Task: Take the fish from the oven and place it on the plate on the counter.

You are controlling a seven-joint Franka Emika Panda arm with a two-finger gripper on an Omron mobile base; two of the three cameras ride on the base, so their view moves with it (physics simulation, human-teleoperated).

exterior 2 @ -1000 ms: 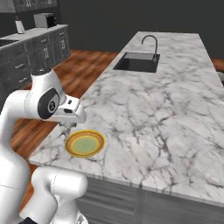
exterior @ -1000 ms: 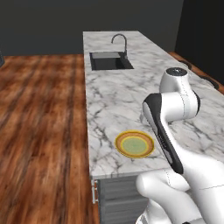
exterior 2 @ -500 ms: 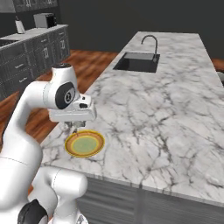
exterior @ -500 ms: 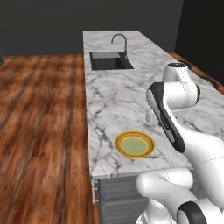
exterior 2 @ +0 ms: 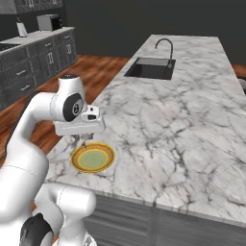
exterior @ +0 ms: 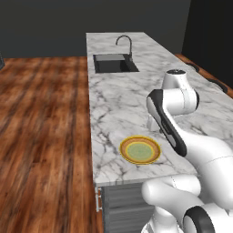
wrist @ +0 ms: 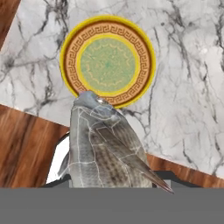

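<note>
The slim grey-silver fish [wrist: 105, 144] hung clamped in the robot's two-finger gripper [exterior 2: 82, 140] above the near end of the long white marble counter [exterior: 123, 102], its nose overlapping the six o'clock edge of the round plate with the yellow-orange patterned rim and pale green centre [wrist: 107, 61] in the hand view. Only the nose covered the plate; the body lay over bare marble and the counter's edge, so a release here would likely drop the fish half off the rim or toward the wood floor [exterior: 43, 118]. A loose hold on so narrow a body could also let it swing or slip. The white arm was folded tightly, elbow raised, wrist bent so the gripper pointed downward just beside the plate in the right base view.
</note>
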